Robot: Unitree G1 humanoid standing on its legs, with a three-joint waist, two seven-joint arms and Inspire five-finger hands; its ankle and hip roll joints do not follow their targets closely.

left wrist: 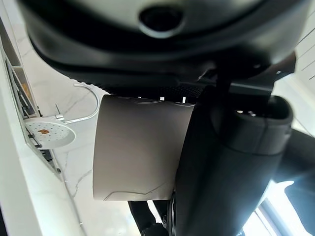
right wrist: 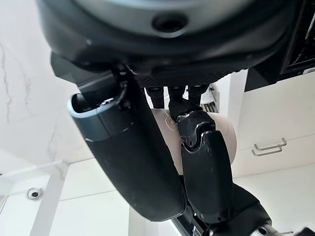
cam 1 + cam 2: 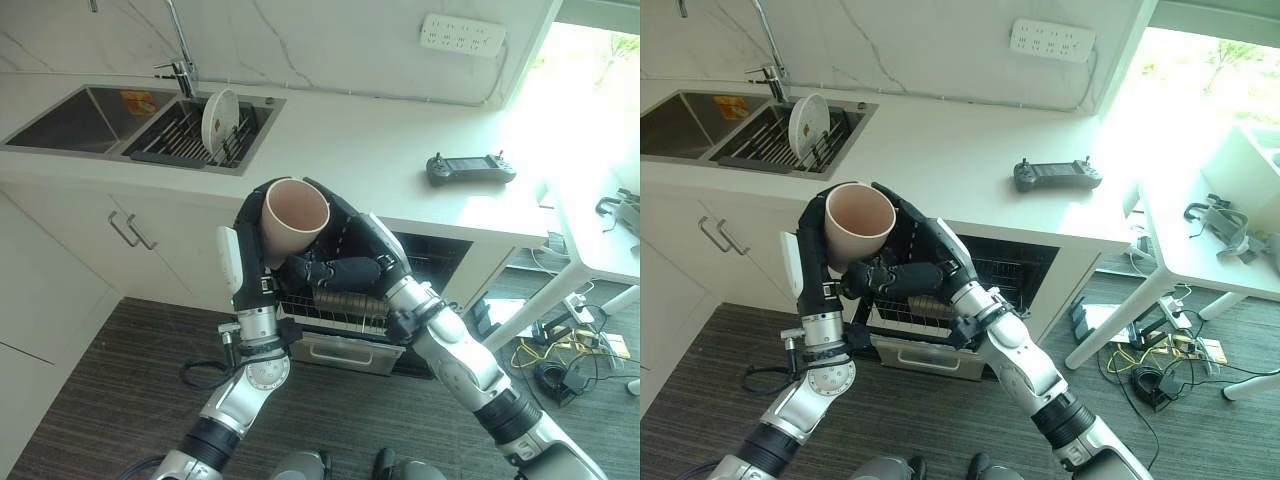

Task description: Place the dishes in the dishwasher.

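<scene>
While both my left hand (image 3: 243, 262) and right hand (image 3: 340, 262) curl round the beige cup (image 3: 293, 215), it feels light, rigid, smooth and breakable, best gripped round its wall.

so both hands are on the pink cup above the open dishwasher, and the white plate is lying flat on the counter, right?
Not quite. The white plate stands on edge in the sink rack, as the left eye view shows. The rest holds: left hand and right hand on the pink cup above the open dishwasher.

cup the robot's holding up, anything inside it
The cup, gripped by the left hand and right hand, shows a bare pinkish inner wall through its open mouth. Its bottom is hidden by the near rim, so that part stays unknown.
</scene>
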